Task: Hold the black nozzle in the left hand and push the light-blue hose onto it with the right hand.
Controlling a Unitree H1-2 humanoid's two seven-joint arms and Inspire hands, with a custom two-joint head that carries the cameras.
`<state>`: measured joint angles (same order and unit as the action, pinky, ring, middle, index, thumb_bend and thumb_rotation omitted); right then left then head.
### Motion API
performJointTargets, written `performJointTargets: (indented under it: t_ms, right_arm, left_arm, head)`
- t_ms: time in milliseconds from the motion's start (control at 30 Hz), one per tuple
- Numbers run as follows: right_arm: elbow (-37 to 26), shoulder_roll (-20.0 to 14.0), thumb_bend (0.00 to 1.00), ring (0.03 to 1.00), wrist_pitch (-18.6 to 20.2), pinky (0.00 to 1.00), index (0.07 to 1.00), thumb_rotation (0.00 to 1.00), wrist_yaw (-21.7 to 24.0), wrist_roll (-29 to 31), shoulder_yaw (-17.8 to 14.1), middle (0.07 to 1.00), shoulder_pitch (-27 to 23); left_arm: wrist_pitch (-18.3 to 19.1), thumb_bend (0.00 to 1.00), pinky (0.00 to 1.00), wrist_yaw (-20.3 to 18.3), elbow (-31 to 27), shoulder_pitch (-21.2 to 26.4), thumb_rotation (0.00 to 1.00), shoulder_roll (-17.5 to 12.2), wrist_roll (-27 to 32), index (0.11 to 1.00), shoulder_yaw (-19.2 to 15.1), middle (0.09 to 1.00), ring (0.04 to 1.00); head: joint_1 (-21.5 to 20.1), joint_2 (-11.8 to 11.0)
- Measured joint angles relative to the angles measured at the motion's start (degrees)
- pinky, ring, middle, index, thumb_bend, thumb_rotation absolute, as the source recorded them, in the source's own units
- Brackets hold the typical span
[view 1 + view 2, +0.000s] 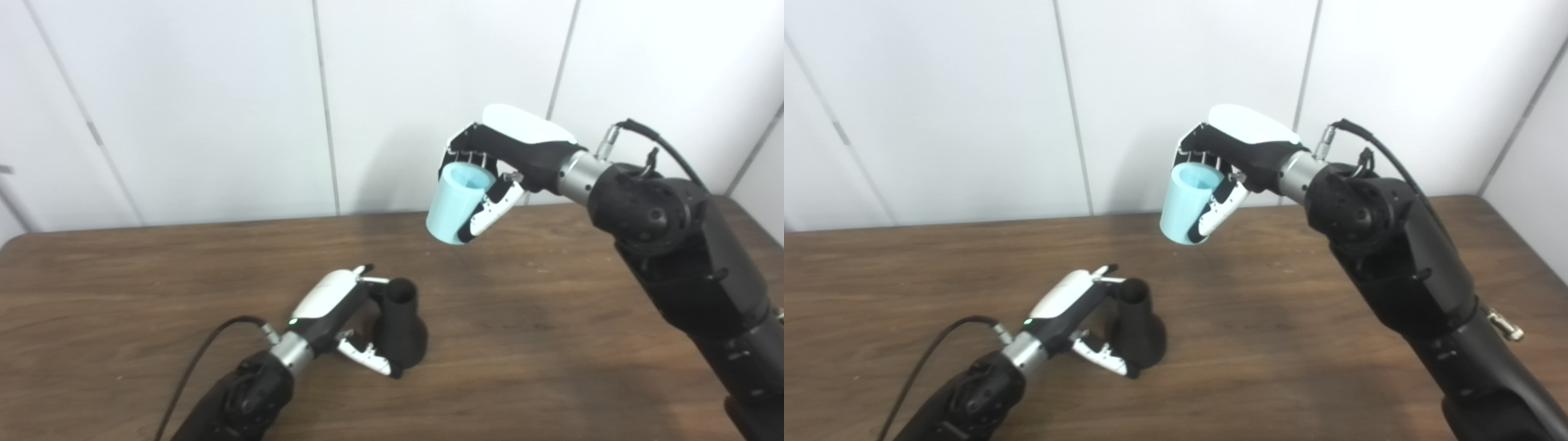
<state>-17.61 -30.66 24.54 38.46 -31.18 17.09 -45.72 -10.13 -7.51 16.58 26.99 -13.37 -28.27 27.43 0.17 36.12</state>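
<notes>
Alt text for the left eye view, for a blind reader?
The right hand holds the light-blue hose in the air above a wooden table, while the left hand grips the black nozzle standing on it.

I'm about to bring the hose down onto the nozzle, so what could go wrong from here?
1. The light-blue hose hangs tilted in the right hand, off to the side of the black nozzle, so it may meet the neck crooked.
2. The left hand grips the nozzle from one side only; a downward push could tip or slide it on the table.
</notes>
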Motion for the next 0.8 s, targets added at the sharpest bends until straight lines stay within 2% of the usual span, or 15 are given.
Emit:
performJointTargets:
  t_ms: [133,300,533,800]
  right_arm:
    - [-0.05,1.64,0.50,0.471,-1.25,0.36,0.472,0.00,0.96,1.53,0.98,0.497,-1.57]
    - [-0.34,3.17,0.50,0.470,-2.25,0.36,0.473,0.00,2.49,2.57,2.16,0.493,-3.19]
    - [-0.44,3.45,0.50,0.466,-2.50,0.37,0.473,0.00,4.80,2.34,4.47,0.483,-3.30]
    - [0.66,3.48,0.50,0.464,-3.18,0.36,0.478,0.00,5.70,2.17,5.77,0.484,-3.31]
  left_arm:
    - [1.64,0.53,1.00,-0.01,0.02,0.82,0.00,0.73,-0.80,0.486,0.62,0.477,0.607]
    - [3.68,0.53,1.00,-0.01,-0.01,1.51,0.00,1.63,-1.37,0.487,1.32,0.475,0.608]
    - [5.39,0.53,1.00,-0.04,-0.99,1.58,0.00,1.74,-1.81,0.485,2.15,0.478,0.608]
    - [5.58,0.53,1.00,-0.07,-1.21,1.56,0.00,1.68,-1.83,0.485,2.37,0.479,0.609]
  head:
    - [2.72,1.05]
    - [3.26,1.58]
    - [2.73,1.85]
    - [1.33,2.37]
